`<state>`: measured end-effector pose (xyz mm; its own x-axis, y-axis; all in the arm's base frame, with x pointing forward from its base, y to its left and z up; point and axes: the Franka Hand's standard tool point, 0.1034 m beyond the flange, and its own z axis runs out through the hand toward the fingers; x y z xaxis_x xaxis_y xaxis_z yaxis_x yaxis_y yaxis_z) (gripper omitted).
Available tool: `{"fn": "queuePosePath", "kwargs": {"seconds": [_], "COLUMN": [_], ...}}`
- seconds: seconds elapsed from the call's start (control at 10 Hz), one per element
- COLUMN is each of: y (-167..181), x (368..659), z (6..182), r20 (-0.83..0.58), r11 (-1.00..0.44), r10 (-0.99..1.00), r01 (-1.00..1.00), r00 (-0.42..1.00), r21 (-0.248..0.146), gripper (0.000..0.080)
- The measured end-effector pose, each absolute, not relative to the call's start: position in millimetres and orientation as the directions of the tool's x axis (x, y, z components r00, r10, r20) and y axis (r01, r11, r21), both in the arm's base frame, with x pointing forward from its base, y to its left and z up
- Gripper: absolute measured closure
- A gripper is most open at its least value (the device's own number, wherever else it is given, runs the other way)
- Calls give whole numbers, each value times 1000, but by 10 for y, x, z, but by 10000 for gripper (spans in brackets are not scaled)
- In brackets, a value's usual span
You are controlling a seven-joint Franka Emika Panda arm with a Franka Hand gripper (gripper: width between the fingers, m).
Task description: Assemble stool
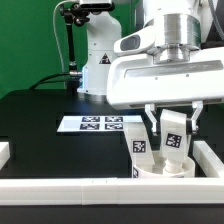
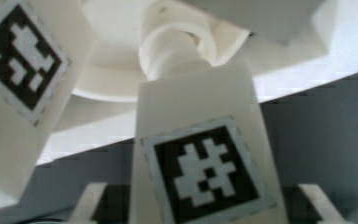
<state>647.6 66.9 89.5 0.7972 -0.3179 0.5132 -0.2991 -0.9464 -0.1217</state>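
- Here, the gripper hangs over the seat, its fingers clasping an upright leg.
- The seat lies against the rail, near the marker board.
- A second leg stands on the seat, just beside the held one.
- Close up, the held leg meets the seat.

We see even, bright overhead light in the exterior view, where the glossy white robot arm housing nearly washes out against the matte black table. The wrist view is soft and blurred throughout, with the white tagged plastic leg shaded grey.
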Motion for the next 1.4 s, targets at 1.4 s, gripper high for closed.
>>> {"fn": "queuePosePath", "kwargs": {"seconds": [1.4], "y": [626], "x": [6427], "z": [793], "r20": [513], "r11": [-950], "r10": [-305], "r01": [-294], "r00": [802], "r21": [-106], "gripper": [475]}}
